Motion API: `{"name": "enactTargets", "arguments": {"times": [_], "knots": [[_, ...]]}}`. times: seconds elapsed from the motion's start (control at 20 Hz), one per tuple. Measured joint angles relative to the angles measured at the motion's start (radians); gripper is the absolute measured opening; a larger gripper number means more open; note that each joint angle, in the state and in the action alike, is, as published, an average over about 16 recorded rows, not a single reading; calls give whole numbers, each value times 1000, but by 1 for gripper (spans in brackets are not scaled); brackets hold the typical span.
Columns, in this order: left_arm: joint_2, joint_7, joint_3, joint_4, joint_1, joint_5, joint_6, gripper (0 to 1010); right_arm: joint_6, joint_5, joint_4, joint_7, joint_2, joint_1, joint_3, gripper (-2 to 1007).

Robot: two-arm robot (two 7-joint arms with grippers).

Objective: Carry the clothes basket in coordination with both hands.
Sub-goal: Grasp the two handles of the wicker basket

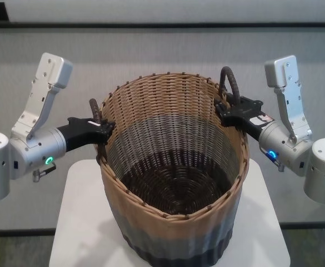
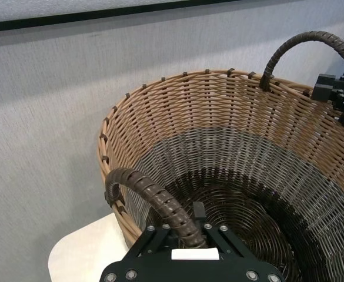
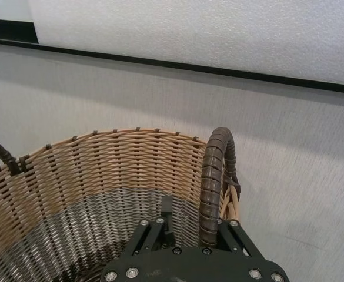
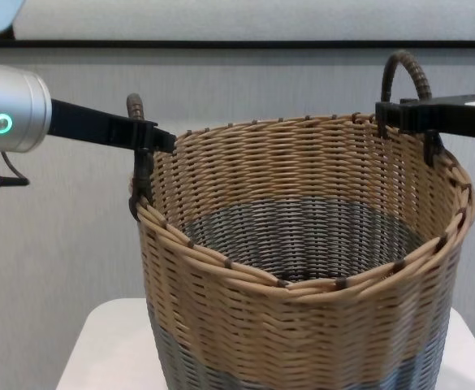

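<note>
Near the camera stands the clothes basket (image 1: 173,183). Left gripper (image 1: 102,129) and right gripper (image 1: 233,109) are each closing around a loop handle; lift both evenly, keeping the rim level.

basket (image 1: 173,161): woven bands, tan top, grey middle, dark brown base
handles (image 3: 214,182): dark brown, spiral-wrapped
grippers (image 1: 98,129): black
wrists (image 1: 40,147): silver-white, glowing green and blue rings
table (image 1: 79,222): white
</note>
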State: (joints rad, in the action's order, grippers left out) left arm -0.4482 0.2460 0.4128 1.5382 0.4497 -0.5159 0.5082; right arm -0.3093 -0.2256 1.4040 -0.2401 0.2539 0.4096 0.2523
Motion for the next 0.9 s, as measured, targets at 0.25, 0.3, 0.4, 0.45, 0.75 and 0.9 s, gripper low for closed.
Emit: {"name": "enactTargets", "arguments": {"times": [0.25,0.3,0.4,0.45,0.75,0.9], "knots": [[0,0,0,0,0,0,0,91,0,0,0,0,0,0,0,192],[0,0,0,0,0,0,0,74,0,0,0,0,0,0,0,167],[0,0,0,0,0,0,0,44,0,-1,0,0,0,0,0,122],[0,0,0,0,0,0,0,33,0,-1,0,0,0,0,0,103],[0,0,0,0,0,0,0,0,0,-1,0,0,0,0,0,33],[1,2,-1,0,0,0,0,0,1,-1,0,-1,0,0,0,26]]}}
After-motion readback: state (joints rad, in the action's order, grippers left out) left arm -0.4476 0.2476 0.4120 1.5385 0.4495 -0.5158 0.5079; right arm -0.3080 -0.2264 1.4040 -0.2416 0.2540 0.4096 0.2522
